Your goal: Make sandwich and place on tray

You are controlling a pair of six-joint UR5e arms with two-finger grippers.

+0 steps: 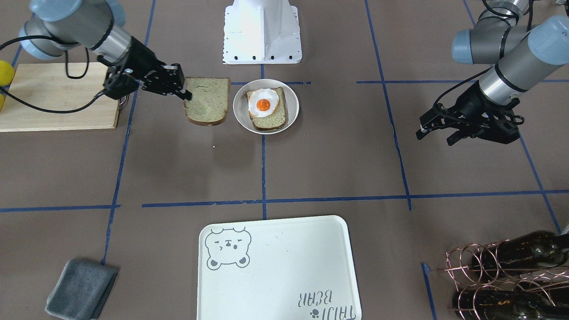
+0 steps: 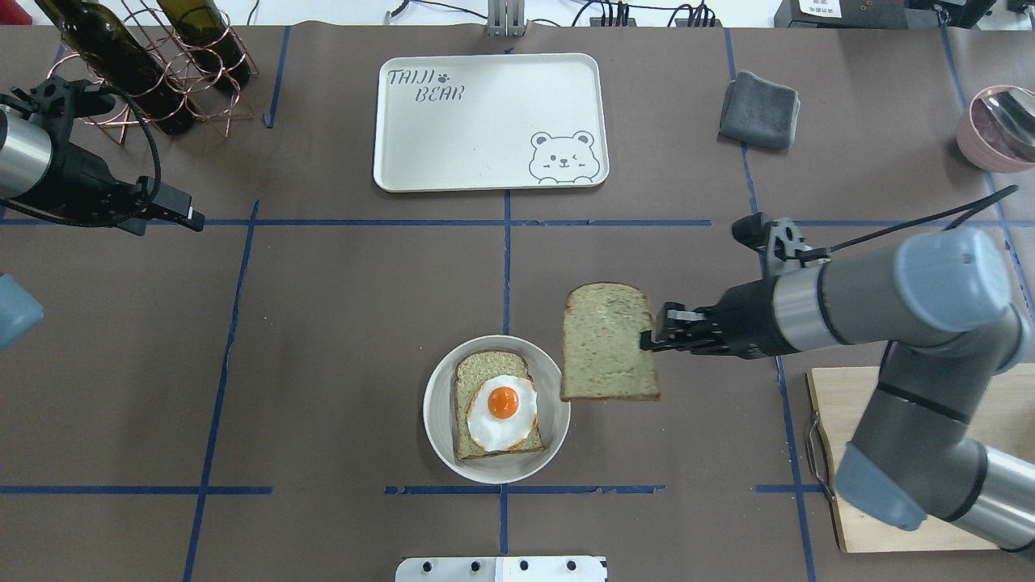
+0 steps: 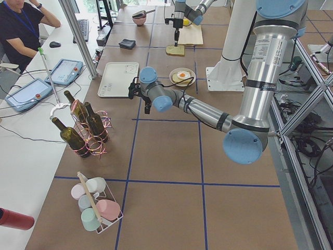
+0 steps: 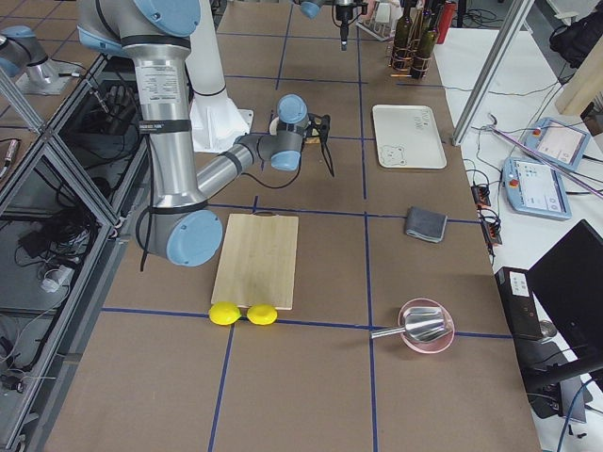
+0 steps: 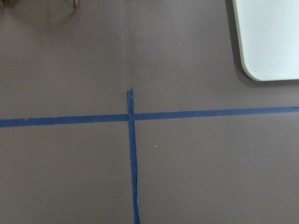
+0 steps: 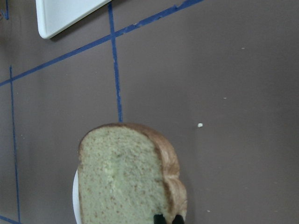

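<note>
My right gripper point(image 2: 651, 338) is shut on the edge of a tan bread slice point(image 2: 608, 343), holding it flat above the table beside the round white plate point(image 2: 433, 404). The slice's corner overlaps the plate's rim. It also shows in the front view point(image 1: 208, 106) and the right wrist view point(image 6: 126, 177). On the plate lies the other slice point(image 2: 473, 373) with the fried egg point(image 2: 503, 411) on top. The cream bear tray point(image 2: 485, 121) lies bare at the far side of the table. My left gripper point(image 2: 194, 218) is open and empty, far to the left.
A wooden cutting board point(image 2: 889, 453) lies under my right arm, with two lemons point(image 4: 245, 314) at its end. A grey cloth point(image 2: 758, 109) and a pink bowl point(image 2: 999, 125) are at the far right. A wire rack of wine bottles point(image 2: 154, 73) stands at the far left.
</note>
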